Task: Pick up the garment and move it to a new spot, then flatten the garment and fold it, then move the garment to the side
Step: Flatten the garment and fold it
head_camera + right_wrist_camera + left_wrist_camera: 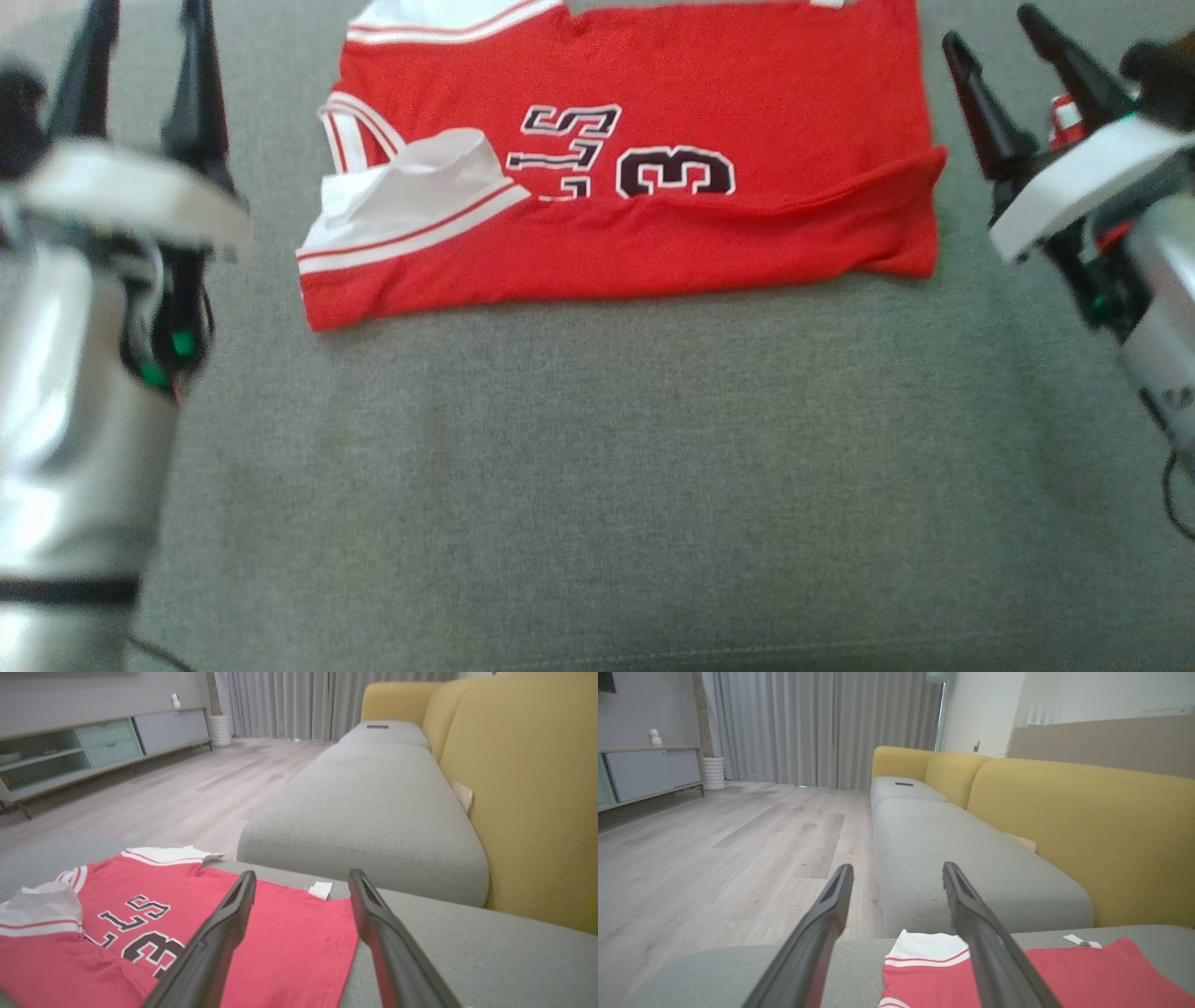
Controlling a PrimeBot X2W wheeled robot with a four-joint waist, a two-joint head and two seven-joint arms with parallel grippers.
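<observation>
Red basketball jersey (653,233) sits upper centre of the head view, lying on the grey sofa seat cushion (597,467). Its top edge is cut off by the frame. The near long edge is folded over onto the body, covering the lower part of the black "3" and the lettering. A white-trimmed panel is flipped up and rumpled at the left end. The right end is fairly square, with a slight bulge at the fold.

Left gripper (145,37) is at upper left of the head view, just off the jersey's left end and not touching it. In the left wrist view the left gripper (897,868) has its fingers spread wide with nothing between them. The jersey (1064,975) is at lower right there, under the right-hand finger, with its white tag (1078,940) on the cushion.

Right gripper (990,33) is at upper right of the head view, just beside the jersey's right edge and clear of it. The right wrist view shows the right gripper (302,875) also wide apart and empty. The jersey (289,933) fills lower left of that frame.

Background: yellow backrest (1087,826), wood floor (714,858), grey curtains (822,728), low cabinet (70,751) at upper left.
</observation>
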